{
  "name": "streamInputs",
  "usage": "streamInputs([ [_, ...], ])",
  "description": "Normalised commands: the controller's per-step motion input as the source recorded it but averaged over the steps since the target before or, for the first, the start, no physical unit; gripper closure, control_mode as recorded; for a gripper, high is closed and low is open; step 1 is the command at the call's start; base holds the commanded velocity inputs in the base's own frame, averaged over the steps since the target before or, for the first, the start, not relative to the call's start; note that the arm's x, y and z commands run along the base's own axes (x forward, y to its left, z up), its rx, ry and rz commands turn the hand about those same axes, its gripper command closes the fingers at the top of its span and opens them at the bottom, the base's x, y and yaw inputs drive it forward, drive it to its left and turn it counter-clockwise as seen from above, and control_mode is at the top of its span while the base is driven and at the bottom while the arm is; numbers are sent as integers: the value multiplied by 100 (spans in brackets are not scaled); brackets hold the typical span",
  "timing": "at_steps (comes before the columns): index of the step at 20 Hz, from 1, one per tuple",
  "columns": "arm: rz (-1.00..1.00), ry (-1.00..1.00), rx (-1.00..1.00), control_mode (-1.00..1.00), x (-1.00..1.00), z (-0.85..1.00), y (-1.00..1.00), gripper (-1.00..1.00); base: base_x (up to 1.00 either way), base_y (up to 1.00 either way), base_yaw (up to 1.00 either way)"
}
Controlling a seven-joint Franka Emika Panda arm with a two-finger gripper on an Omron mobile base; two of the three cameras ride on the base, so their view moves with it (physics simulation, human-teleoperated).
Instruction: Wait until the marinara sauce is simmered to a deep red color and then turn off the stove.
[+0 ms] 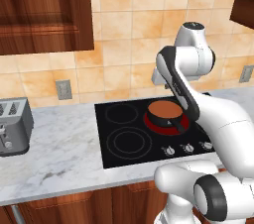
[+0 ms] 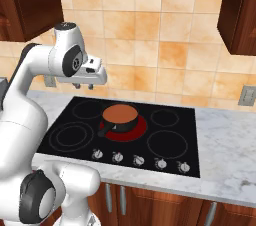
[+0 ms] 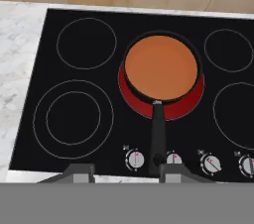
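The marinara sauce (image 3: 160, 67) looks orange-brown, not deep red, its burner (image 3: 174, 108) glows, so the empty, open-jawed gripper (image 2: 85, 86) hovering at the pan's (image 2: 120, 118) ten o'clock waits, knobs (image 3: 135, 159) untouched.

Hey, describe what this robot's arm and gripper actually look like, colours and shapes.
The arm is glossy white with rounded, tubular links and dark grey bands and round caps at the joints. Its gripper is a small white block with two short dark finger tips. No cables show.

The white arm (image 2: 30, 77) is held folded high, its elbow raised and its wrist bent forward and downward, while the gripper (image 2: 84, 86) is kept empty, pointing down, with its two fingertips (image 3: 79, 172) spread apart.
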Motion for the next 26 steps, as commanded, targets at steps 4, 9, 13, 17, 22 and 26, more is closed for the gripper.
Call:
streamInputs([
  [4,2,1,0,-100,0,-11,-2,-100,0,0,0],
  [9,8,2,3,-100,-1,-21,-40,-100,0,0,0],
  [13,10,4,3,-100,-8,-14,-80,-100,0,0,0],
  [17,10,0,0,-100,-21,-25,-96,-100,0,0,0],
  [22,18,1,0,-100,-19,-47,-73,-100,0,0,0],
  [26,34,0,-1,-100,-22,-62,-48,-100,0,0,0],
])
